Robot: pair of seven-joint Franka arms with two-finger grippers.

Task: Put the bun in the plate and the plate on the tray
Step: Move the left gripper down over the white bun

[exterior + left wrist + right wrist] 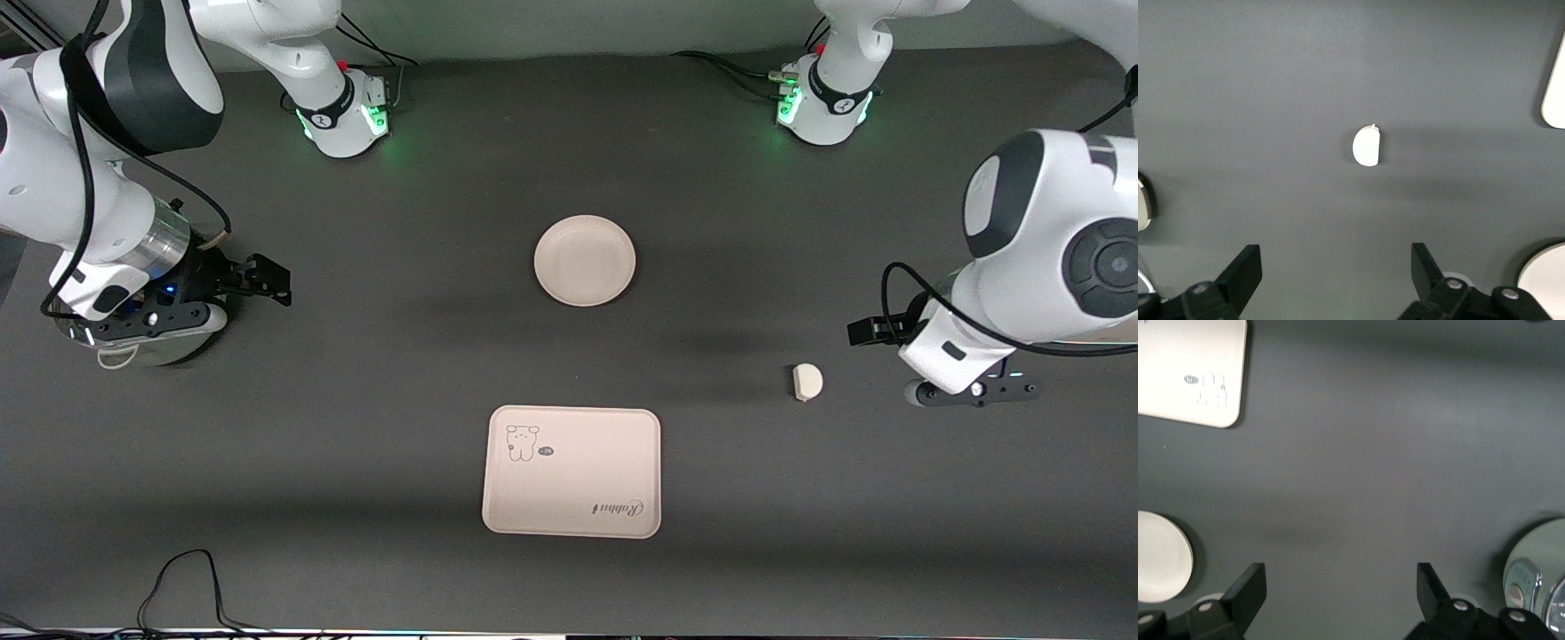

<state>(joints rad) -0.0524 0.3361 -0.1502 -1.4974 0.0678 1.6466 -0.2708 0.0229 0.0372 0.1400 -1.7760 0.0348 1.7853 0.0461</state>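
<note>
The bun, a small off-white lump, lies on the dark table toward the left arm's end; in the left wrist view it sits ahead of the fingers. The round cream plate is empty at mid-table. The tray with the bear drawing lies nearer the camera than the plate and is empty. My left gripper is open and empty over the table beside the bun. My right gripper is open and empty over the right arm's end. The right wrist view shows the tray and the plate.
The arm bases stand along the edge of the table farthest from the camera. A black cable loops at the edge nearest the camera. The left wrist view catches the tray's corner and the plate's rim.
</note>
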